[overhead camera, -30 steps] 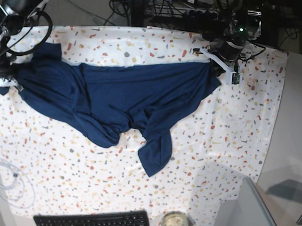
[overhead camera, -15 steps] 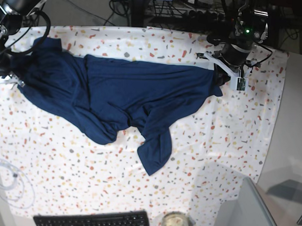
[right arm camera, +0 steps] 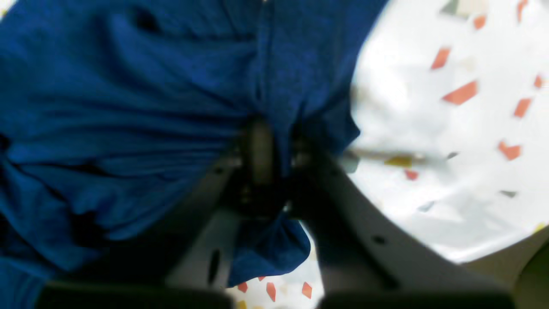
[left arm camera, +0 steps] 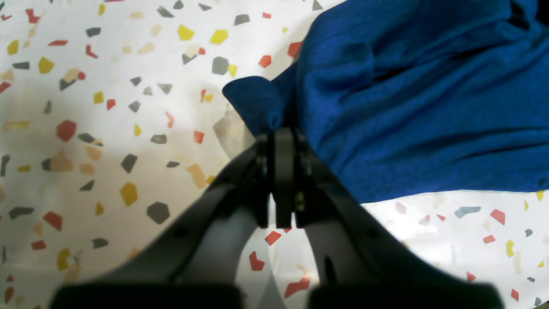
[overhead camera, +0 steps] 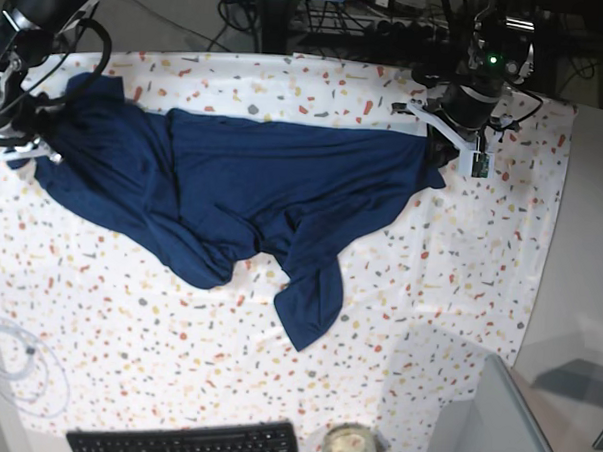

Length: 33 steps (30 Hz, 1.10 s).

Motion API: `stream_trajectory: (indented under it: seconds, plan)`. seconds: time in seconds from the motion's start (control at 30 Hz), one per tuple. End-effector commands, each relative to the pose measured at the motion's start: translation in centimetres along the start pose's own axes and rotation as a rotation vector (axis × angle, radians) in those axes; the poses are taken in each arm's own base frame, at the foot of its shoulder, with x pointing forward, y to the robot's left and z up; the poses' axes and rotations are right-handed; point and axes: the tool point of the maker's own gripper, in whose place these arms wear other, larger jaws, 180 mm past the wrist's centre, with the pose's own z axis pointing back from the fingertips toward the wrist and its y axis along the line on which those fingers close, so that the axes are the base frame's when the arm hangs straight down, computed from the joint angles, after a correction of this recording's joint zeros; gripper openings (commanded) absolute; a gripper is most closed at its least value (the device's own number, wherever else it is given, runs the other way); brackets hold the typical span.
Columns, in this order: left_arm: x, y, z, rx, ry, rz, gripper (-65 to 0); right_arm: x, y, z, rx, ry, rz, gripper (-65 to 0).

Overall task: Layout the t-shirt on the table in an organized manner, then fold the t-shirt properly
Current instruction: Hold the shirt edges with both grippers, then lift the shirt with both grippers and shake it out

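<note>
The dark navy t-shirt [overhead camera: 283, 185] lies stretched across the far half of the speckled table [overhead camera: 429, 292], with one sleeve trailing toward the front at the middle. My left gripper [overhead camera: 440, 152] is at the shirt's right end in the base view. In the left wrist view this gripper [left arm camera: 281, 133] is shut on a small corner of the t-shirt [left arm camera: 407, 107]. My right gripper [overhead camera: 35, 144] is at the shirt's left end. In the right wrist view that gripper [right arm camera: 268, 141] is shut on bunched fabric of the t-shirt [right arm camera: 128, 107], low over the table [right arm camera: 450, 128].
A black keyboard [overhead camera: 187, 443] and a glass jar [overhead camera: 347, 446] sit at the front edge. A coiled white cable [overhead camera: 10, 363] lies front left. A grey box [overhead camera: 493, 425] stands front right, and a plain grey surface [overhead camera: 591, 249] borders the right side.
The shirt's left end has moved toward the far edge with the right gripper. The left gripper has shifted slightly right, and the top edge now runs straighter.
</note>
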Motion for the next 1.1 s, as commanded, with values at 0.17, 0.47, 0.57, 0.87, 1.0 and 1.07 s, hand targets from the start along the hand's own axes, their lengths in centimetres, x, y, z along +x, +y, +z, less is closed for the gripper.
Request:
stream_trajectory:
  seconds: [0.17, 0.47, 0.57, 0.87, 1.0, 1.07]
  plan:
    - [3.9, -0.1, 0.5, -0.005, -0.103, -0.021, -65.0, 4.5, 0.9, 3.9, -0.001, -0.106, 0.055, -64.5]
    - [17.6, -1.5, -1.4, -0.031, -0.245, -0.084, -65.0, 12.9, 6.4, 7.1, 0.068, -0.245, 0.173, -64.5]
    - [21.5, -1.6, -1.6, -0.031, -0.299, -0.086, -65.0, 15.7, 9.4, 8.4, 0.100, -0.307, 0.242, -64.5]
    - [29.9, -0.5, -2.9, -0.009, -0.408, -0.072, -65.0, 23.3, 15.6, 9.2, 0.168, -0.401, 0.336, -64.5]
    - [33.3, -0.1, -3.7, -0.002, -0.440, -0.050, -65.0, 26.5, 18.1, 10.7, 0.179, -0.472, 0.394, -64.5]
    - [35.4, 0.1, -3.9, 0.005, -0.463, -0.045, -65.0, 28.2, 18.9, 11.9, 0.181, -0.508, 0.411, -64.5]
